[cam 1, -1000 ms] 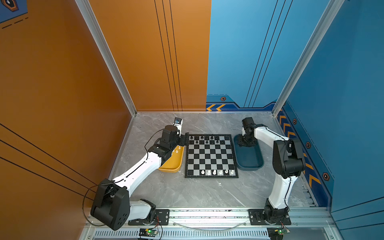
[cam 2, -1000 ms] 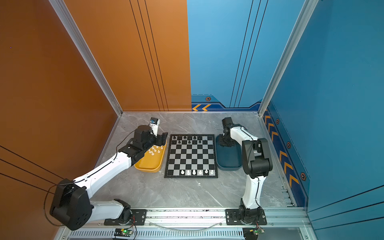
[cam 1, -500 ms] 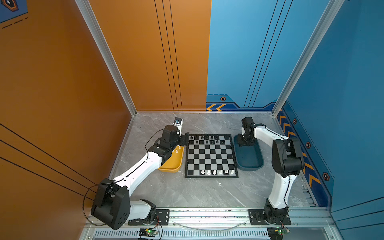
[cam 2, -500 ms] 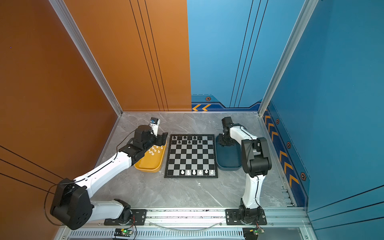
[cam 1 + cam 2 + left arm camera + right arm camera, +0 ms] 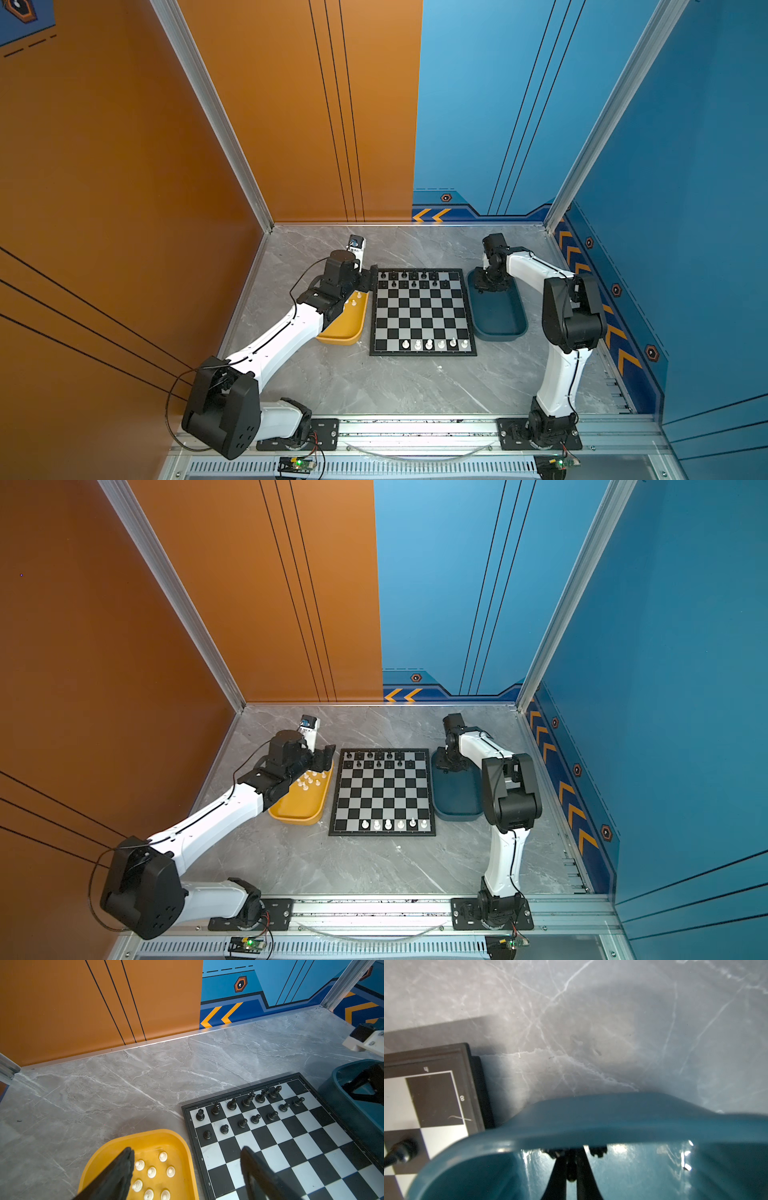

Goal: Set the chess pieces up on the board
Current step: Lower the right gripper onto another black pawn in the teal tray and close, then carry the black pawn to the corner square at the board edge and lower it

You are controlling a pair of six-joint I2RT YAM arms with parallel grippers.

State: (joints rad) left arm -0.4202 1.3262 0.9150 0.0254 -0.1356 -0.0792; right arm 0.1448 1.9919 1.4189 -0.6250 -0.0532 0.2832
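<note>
Well, left tool wide open, empty — right tool closed in blue tray, on what I cannot tell.

Both top views high up, looking down on the whole table, the board low in the middle, left wrist view close, facing the back wall, right wrist view very near the blue tray, both showing the board's far edge.

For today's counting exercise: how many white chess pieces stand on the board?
6 white pieces, side by side in the nearest row of the board, leaving its two leftmost squares bare; none seems hidden.
</note>
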